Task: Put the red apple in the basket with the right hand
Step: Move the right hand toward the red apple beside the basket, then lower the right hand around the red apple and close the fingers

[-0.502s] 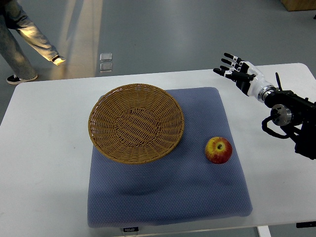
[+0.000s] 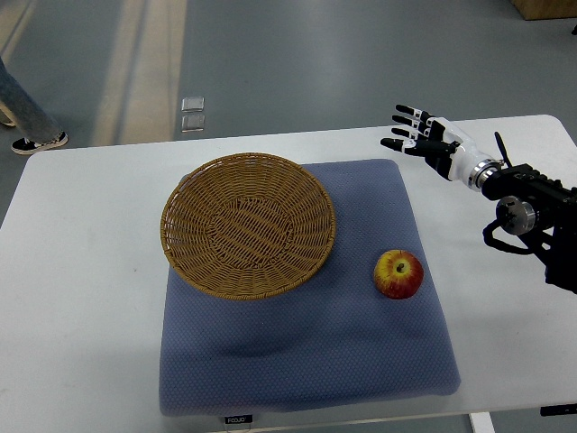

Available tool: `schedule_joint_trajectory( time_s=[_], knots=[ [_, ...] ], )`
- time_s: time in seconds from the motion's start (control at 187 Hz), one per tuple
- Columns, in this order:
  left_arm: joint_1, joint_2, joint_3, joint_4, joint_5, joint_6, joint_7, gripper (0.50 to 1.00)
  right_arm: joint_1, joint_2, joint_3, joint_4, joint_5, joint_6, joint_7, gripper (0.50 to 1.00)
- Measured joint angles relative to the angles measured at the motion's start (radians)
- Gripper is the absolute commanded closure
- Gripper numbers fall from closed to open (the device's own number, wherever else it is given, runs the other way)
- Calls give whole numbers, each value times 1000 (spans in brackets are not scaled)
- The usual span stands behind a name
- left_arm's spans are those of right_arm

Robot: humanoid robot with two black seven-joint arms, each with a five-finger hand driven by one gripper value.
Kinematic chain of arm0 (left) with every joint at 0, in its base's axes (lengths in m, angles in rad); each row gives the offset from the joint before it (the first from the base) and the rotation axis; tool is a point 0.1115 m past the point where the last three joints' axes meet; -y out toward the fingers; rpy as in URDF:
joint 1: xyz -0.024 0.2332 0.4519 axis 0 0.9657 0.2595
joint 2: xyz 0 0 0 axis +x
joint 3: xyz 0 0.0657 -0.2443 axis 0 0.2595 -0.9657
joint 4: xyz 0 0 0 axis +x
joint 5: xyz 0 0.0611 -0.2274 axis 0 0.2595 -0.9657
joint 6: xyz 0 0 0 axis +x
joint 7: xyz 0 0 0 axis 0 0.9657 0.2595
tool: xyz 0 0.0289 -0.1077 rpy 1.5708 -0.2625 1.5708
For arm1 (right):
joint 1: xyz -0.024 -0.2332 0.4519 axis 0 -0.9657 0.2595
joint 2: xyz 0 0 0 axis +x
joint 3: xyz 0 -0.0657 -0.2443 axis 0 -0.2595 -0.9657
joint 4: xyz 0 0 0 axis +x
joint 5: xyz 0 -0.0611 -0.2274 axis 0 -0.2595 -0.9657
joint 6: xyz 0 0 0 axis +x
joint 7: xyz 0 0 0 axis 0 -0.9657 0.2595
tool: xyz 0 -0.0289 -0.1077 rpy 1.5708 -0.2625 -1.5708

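Right hand [image 2: 424, 140]: enters from the right edge, held over the table's far right part, fingers spread apart and pointing left, holding nothing.
Arm: black jointed links, white wrist section.
Apple [image 2: 398, 272]: red with yellow patches, round, stem up; lies on the mat, right of the basket, well apart from the hand.
Basket [image 2: 248, 224]: woven wicker, round, shallow, tan; rests on the mat.
Mat [image 2: 306, 361]: blue, dimpled fabric, squarish.
Table [image 2: 81, 298]: white, smooth.
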Motion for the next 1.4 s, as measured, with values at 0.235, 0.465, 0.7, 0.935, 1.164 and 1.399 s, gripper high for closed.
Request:
schedule_joint_trajectory(
  time_s=[0.235, 0.465, 0.7, 0.935, 1.164, 1.399],
  knots=[
    [0, 0, 0, 3, 0, 0, -1, 500, 4, -94, -1, 65, -146, 148, 8, 579],
    [0, 0, 0, 4, 0, 0, 0, 500, 6, -248, 0, 259, -399, 238, 59, 579],
    [0, 0, 1, 4, 0, 0, 0, 500, 11, -383, 3, 467, -635, 247, 74, 579],
    [-2, 0, 2, 5, 0, 0, 0, 500, 17, -499, 4, 658, -853, 241, 75, 579],
    [-3, 0, 2, 5, 0, 0, 0, 500, -14, -539, -1, 749, -991, 231, 75, 579],
    [-3, 0, 3, 5, 0, 0, 0, 500, -61, -499, -24, 758, -1117, 166, 73, 579]
  ],
)
